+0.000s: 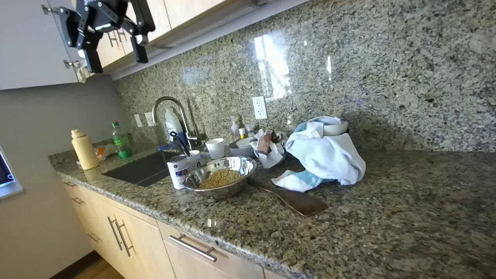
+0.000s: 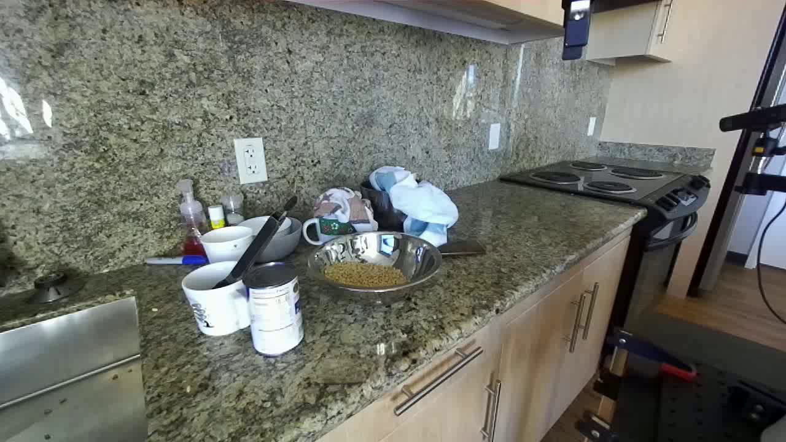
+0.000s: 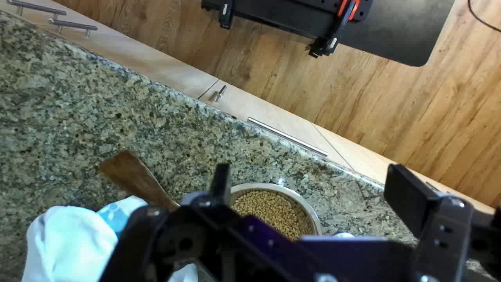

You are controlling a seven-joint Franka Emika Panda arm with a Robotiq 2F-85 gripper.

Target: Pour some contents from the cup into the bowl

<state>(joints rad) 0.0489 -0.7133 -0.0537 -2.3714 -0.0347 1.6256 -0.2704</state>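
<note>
With gripper (image 1: 118,58) spread wide, empty, upper left in an exterior view, descend to white cup (image 1: 215,148) just left of center, pinch clear of black utensil (image 2: 253,248), then tip slowly, low over bowl (image 1: 223,191) below it in frame.

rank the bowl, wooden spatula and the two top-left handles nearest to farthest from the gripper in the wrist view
1. Bowl, just below the picture's middle.
2. Wooden spatula, over to the left.
3. Two handles, up in the top-left corner.
</note>
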